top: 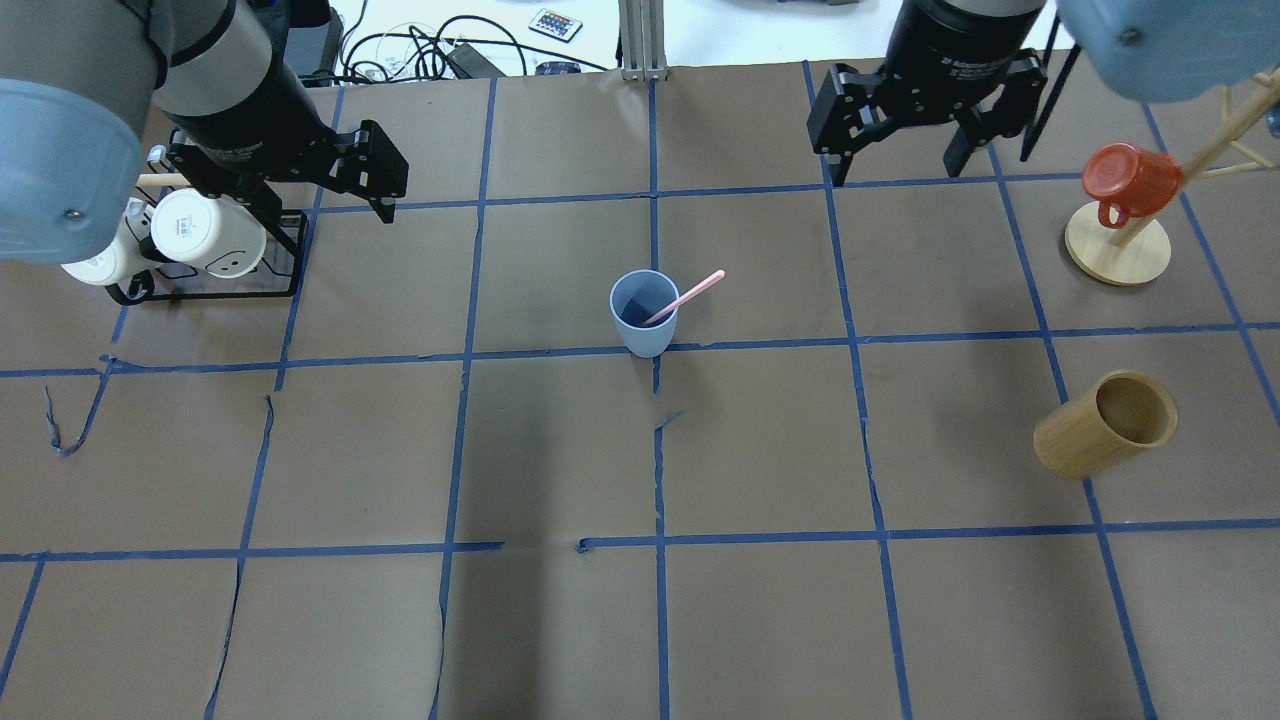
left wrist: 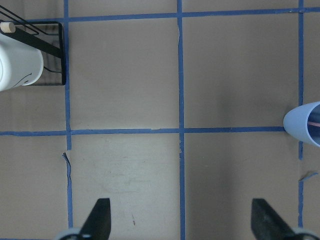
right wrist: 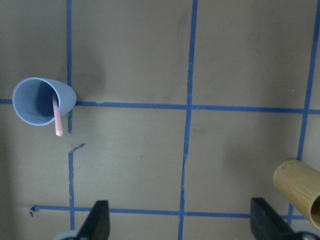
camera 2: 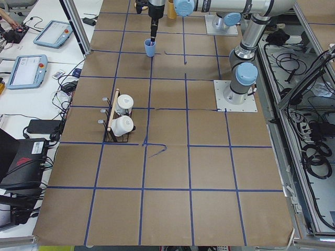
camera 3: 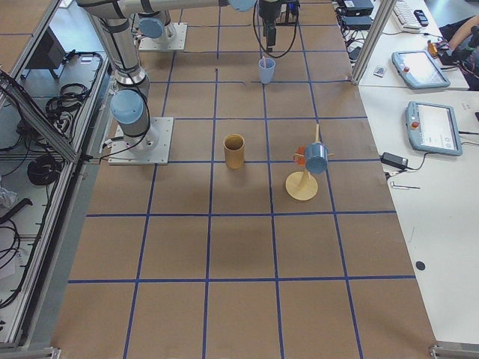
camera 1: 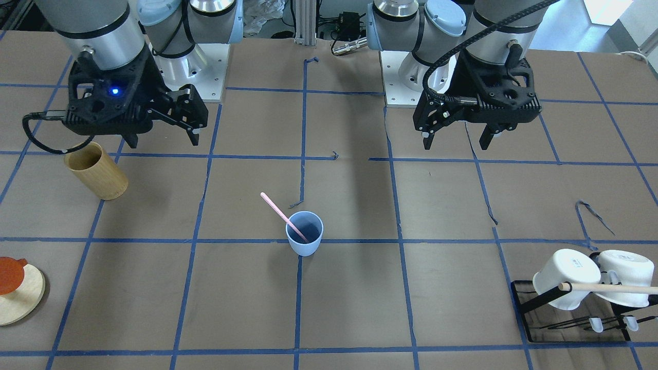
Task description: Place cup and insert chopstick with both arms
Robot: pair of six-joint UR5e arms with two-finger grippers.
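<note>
Cup (top: 644,312) stands upright near the middle of the counter (top: 560,450), with the chopstick (top: 685,297) inside it. In the overhead view the free end of the stick leans over the rim toward 2 o'clock. Left tool (camera 1: 456,144) hangs at about 10 o'clock from the cup and right tool (top: 893,165) at about 2 o'clock, both well apart from it. Each has jaws spread wide and holds nothing. Placing and inserting look done — the next move probably calls only for parking both arms clear of the leaning stick.
</note>
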